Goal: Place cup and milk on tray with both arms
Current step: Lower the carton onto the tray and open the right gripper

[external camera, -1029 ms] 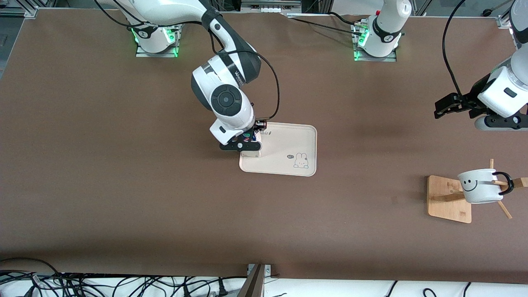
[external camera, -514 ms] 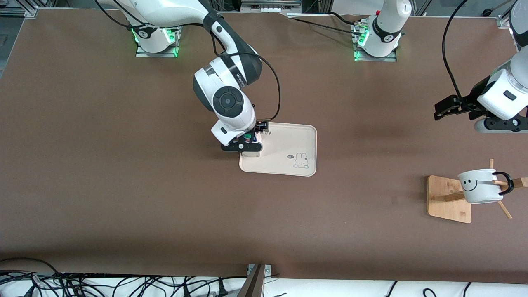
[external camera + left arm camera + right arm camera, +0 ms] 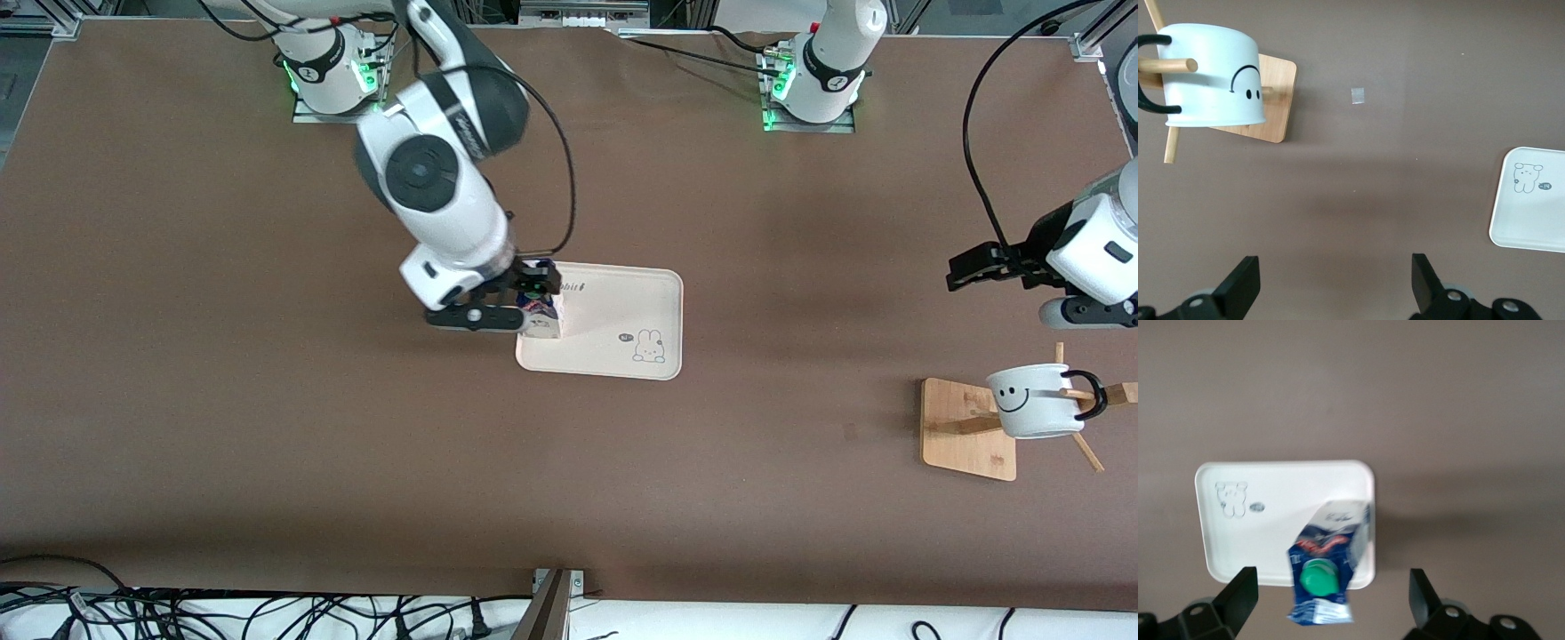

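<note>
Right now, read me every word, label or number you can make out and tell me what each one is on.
"abbit": end of the lettering on the tray; its start is hidden by the milk.
Small round mark beside the rabbit drawing: too small to read.
Red print on the milk: blurred, unreadable.
Lettering on the right arm's dark joint: unreadable.

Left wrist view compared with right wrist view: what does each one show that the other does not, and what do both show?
Only the left wrist view shows the cup hanging on the wooden rack. Only the right wrist view shows the milk, standing on the tray near its edge. Both show the tray with its rabbit drawing, the brown table, and an open end effector.
</note>
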You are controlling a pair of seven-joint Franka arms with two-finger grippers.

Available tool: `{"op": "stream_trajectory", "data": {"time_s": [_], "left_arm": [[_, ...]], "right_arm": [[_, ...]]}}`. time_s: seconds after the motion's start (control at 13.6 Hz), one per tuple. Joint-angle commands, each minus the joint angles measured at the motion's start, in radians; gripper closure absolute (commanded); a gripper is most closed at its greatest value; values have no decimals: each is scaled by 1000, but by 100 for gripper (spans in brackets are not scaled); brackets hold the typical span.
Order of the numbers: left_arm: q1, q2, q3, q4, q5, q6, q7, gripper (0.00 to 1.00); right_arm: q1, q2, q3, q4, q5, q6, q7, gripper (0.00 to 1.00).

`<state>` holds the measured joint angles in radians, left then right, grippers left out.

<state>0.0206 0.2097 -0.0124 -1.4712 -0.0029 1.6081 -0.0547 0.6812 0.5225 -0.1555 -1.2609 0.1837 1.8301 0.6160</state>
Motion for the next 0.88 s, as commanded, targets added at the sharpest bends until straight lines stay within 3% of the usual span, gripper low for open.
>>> {"op": "stream_trajectory", "data": {"time_s": [0.0,0.22,0.44,0.59,0.73,0.81], "left_arm": [[27,19,2,19,-5,-14,-36,0],[47,-1,2,-27,-3,7,-151,0],[71,-96,-1,-194,-5,152,-203,0],[76,-188,-1,-361,-5,313,-211,0],[105,-249,-3,-513,-22,514,-215,0],[120,-269,-9,-576,-41,629,-214,0]], "right_arm": [[-29,-85,-105,-25,25,-134,-185,0],[-32,-195,-235,-38,74,-276,-304,0],[-31,-306,-306,-92,50,-353,-413,0],[-31,-384,-306,-151,-27,-377,-421,0],[-63,-490,-280,-288,-82,-338,-424,0],[-137,-522,-209,-329,-99,-319,-449,0]]}}
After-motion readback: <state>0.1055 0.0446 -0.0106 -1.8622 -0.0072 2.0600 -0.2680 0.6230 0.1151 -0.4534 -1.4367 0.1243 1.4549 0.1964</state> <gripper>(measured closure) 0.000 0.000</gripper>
